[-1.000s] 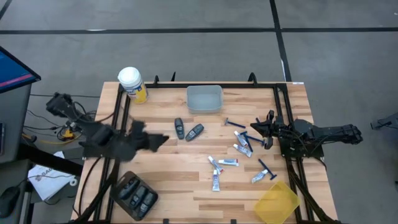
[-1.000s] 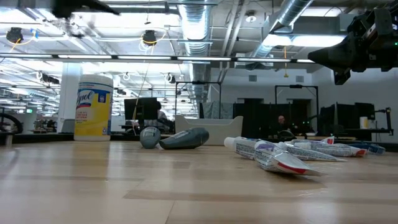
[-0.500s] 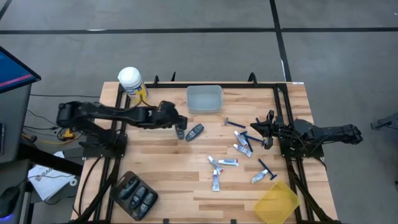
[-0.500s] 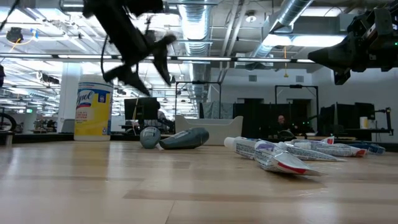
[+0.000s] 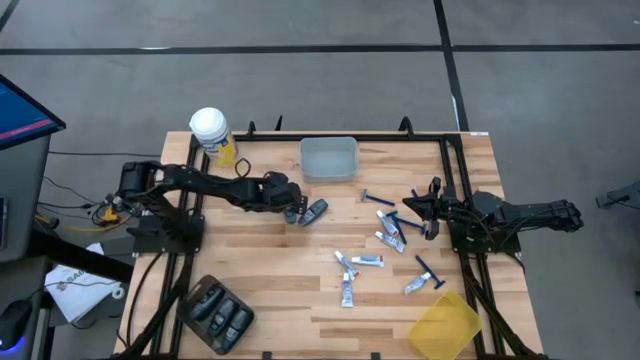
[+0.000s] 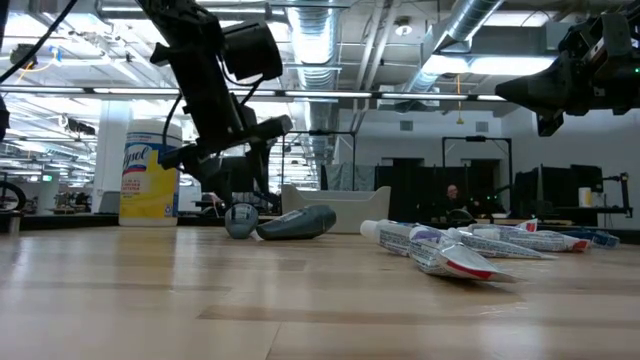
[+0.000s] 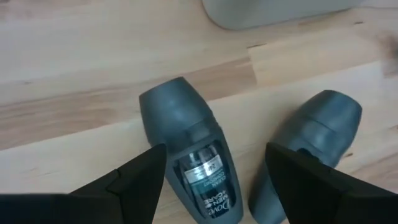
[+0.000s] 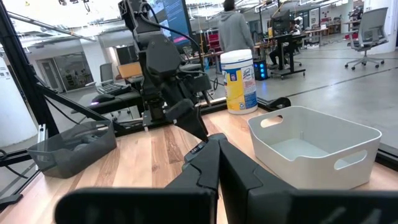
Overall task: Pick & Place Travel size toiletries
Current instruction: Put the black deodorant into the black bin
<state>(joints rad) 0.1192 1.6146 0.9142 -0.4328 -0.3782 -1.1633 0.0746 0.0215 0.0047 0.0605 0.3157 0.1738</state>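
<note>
High view: we see the left gripper [image 5: 291, 209] spread wide over the left dark grey oval deodorant pod [image 7: 189, 158], its twin pod [image 5: 314, 210] just right, both near the white plastic bin [image 5: 329, 158]. Right gripper [image 5: 420, 208] clenched, empty, above the white squeeze tubes [image 5: 390, 232].

From above, the dark grey pod [image 5: 290, 209] is mostly covered by the left gripper [image 5: 292, 212], and only a sliver of it is seen. In the left wrist view, its lower end is cut off by the picture's edge, and the second pod [image 7: 305, 149] is partly hidden behind one finger [image 7: 311, 180]. The print on the tubes [image 5: 367, 260] is too small to be read. In the right wrist view, the tubes and razors are masked by the closed right gripper [image 8: 214, 158].
</note>
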